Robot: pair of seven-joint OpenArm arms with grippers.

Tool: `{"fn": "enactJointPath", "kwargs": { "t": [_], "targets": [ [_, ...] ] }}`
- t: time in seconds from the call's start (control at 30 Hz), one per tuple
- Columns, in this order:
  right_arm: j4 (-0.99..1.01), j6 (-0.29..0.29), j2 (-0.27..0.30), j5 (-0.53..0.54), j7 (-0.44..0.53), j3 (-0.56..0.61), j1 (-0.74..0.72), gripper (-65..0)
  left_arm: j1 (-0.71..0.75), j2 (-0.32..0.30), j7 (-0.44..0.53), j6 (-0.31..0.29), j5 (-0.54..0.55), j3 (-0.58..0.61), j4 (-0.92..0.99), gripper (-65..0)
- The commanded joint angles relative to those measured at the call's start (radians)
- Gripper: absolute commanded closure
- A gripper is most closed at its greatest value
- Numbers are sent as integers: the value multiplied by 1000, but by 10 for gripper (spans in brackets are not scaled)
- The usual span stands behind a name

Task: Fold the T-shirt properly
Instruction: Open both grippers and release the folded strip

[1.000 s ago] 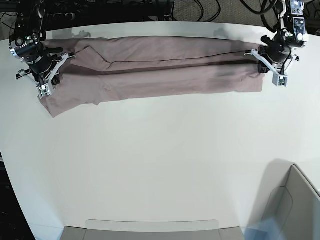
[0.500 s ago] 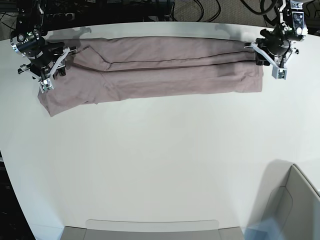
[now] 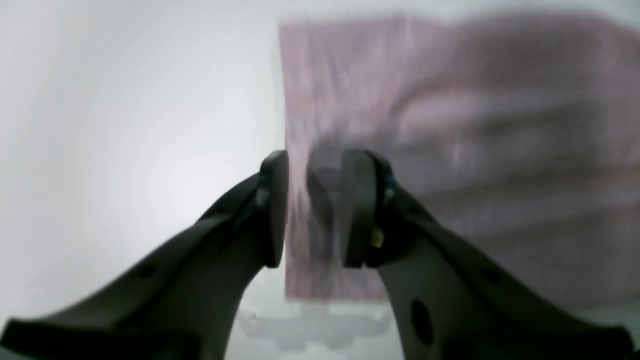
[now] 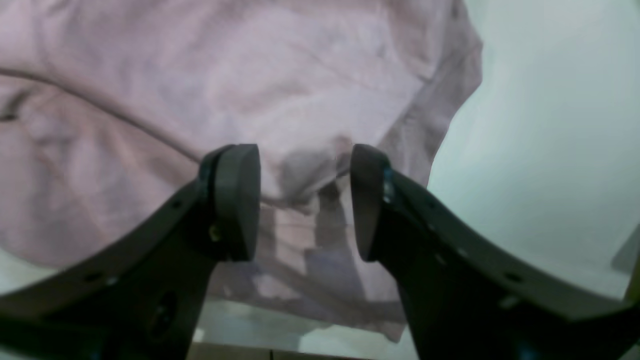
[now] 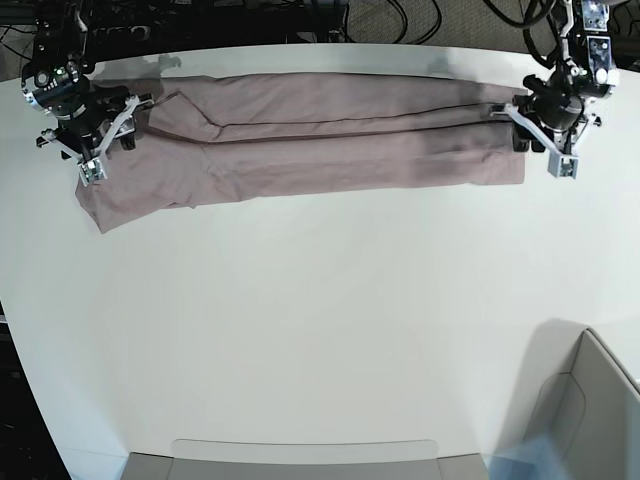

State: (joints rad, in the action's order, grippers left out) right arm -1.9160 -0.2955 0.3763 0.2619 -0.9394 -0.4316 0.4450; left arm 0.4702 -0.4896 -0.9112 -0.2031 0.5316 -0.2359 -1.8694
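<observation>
The pink-mauve T-shirt (image 5: pixel 320 140) lies folded lengthwise into a long band across the far side of the white table (image 5: pixel 320 320). My left gripper (image 5: pixel 532 135) is at the band's right end. In the left wrist view, which is blurred, it (image 3: pixel 315 210) is open with its jaws a little apart over the shirt's straight edge (image 3: pixel 450 125). My right gripper (image 5: pixel 105 140) is at the band's left end. In the right wrist view it (image 4: pixel 305 200) is open above the wrinkled cloth (image 4: pixel 250 75), holding nothing.
A grey bin (image 5: pixel 590 400) stands at the near right corner. A flat pale tray edge (image 5: pixel 300 455) runs along the table's near side. Dark cables (image 5: pixel 400 20) lie beyond the far edge. Bare table stretches in front of the shirt.
The shirt's lifted fold has settled flat and its shadow line has thinned. My left gripper has shifted back and forth at the right end. My right gripper has moved slightly toward the far edge.
</observation>
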Motion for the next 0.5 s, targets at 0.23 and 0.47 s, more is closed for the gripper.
{"fn": "enactJointPath", "kwargs": {
  "t": [0.23,0.47],
  "targets": [
    [2,0,22,6,21,17,-8,-292,-29,-13,4,-2,8,0,121,-189],
    [8,0,22,6,21,17,-28,-292,-26,-13,-7,-6,8,65,129,-190]
  ]
}}
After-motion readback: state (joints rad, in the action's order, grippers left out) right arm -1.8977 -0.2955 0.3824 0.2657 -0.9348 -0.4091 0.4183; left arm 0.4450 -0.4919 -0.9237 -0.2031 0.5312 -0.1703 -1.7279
